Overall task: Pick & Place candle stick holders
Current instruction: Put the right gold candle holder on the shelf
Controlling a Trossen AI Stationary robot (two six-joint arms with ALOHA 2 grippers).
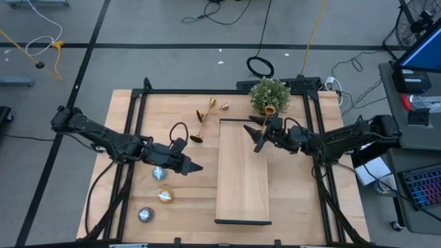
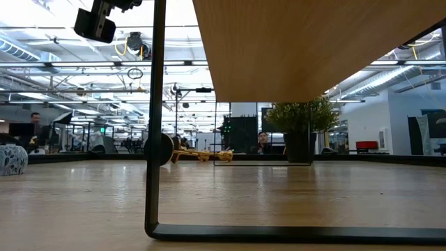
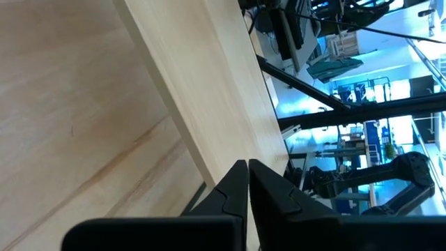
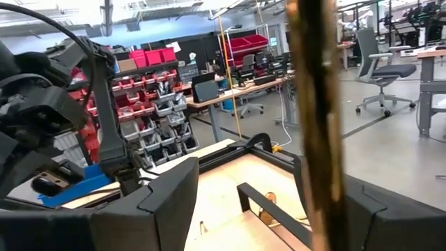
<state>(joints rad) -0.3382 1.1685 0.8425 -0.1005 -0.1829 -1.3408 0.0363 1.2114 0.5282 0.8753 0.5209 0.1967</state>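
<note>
One gold candle stick holder (image 1: 270, 109) stands upright on the far end of the raised wooden shelf (image 1: 242, 186). My right gripper (image 1: 257, 135) is open around it, and its slim stem (image 4: 313, 125) stands between the fingers. Two more gold holders (image 1: 210, 112) lie on their sides on the table left of the shelf, also seen in the low view (image 2: 198, 155). My left gripper (image 1: 198, 167) hovers shut and holding nothing beside the shelf's left edge (image 3: 209, 90). My right gripper is not gripping the holder, which rests on the shelf. The gold stem (image 4: 315, 174) crosses the space between the two fingers, closer to one finger (image 4: 390, 209), with a gap on each side. The foot of the holder lies below the picture's edge.
A green potted plant (image 1: 270, 94) stands at the far edge, right behind the upright holder. Three round, ball-like candle holders sit near my left arm. The shelf stands on black metal legs (image 2: 155, 139). A black frame (image 1: 207, 91) borders the table.
</note>
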